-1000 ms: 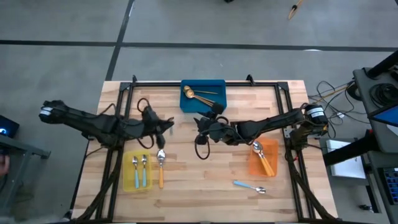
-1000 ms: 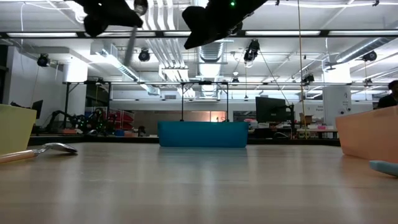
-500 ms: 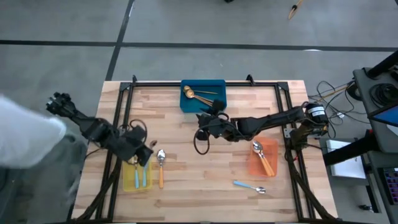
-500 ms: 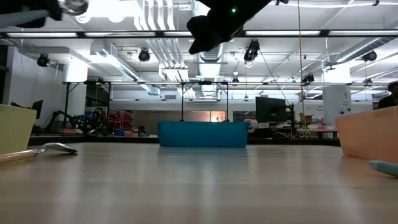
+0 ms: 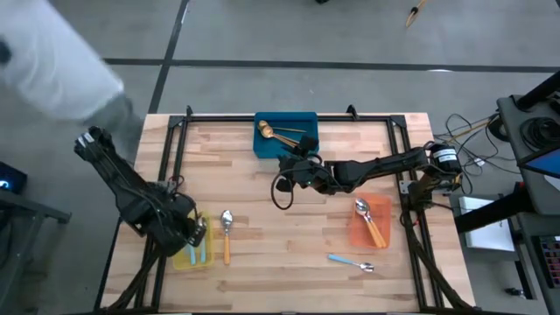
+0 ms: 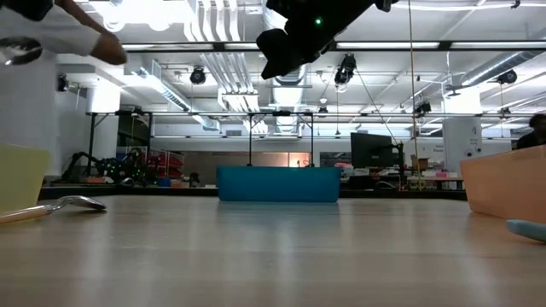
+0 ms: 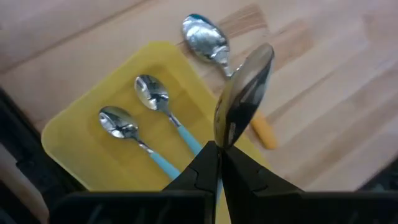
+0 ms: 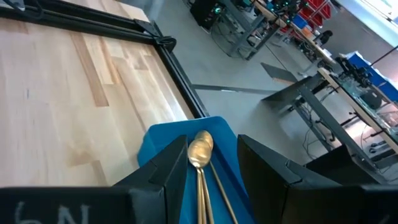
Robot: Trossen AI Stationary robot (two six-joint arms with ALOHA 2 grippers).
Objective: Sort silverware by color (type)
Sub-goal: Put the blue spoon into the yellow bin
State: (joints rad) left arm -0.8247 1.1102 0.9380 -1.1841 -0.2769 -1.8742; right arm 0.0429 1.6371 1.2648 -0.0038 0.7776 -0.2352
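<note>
Two blue-handled spoons [image 7: 155, 134] already sit in the yellow bin [image 7: 81, 134] at the bench's [image 5: 262, 262] 8 o'clock. Left end effector [image 7: 219, 163] hovers right above it, clamped on a spoon [image 7: 242, 93]. An orange-handled spoon [image 5: 227, 234] lies just beside the bin. Farther out toward 12, right end effector [image 5: 293, 168] hangs with fingers apart, holding nothing, near the blue bin [image 5: 285, 133] with the gold spoons [image 8: 200, 165].

glossy metal spoon bowls [image 7: 242, 93], smooth yellow plastic bin [image 7: 74, 134], matt wooden table [image 5: 254, 236].
</note>
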